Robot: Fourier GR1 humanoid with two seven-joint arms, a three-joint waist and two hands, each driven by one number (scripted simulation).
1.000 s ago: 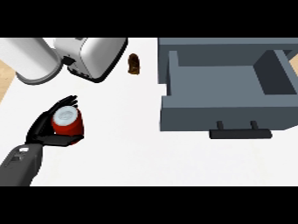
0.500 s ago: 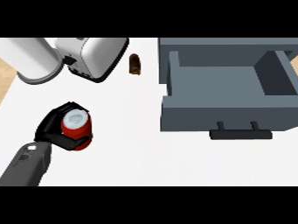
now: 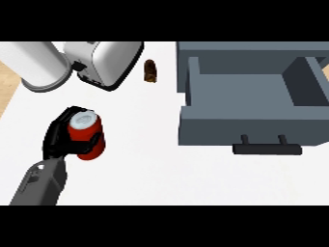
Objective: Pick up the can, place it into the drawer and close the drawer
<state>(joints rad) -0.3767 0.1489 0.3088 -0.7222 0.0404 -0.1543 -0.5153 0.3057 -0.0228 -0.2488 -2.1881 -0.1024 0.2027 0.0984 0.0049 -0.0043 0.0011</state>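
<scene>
Now our left hand [image 3: 61, 140] curls round the red can [image 3: 87, 136] (upright); we should lift it straight, then cross to the open drawer [image 3: 256, 126].

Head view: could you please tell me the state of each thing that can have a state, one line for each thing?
Red cylindrical can with a pale top: upright, held.
Left robot hand: fingers curled round the can.
Grey box-shaped drawer: pulled open, nothing visible inside.
Dark bar handle: on the drawer front, untouched.
Right robot hand: only a dark sliver at the right edge; fingers cannot be judged.
</scene>
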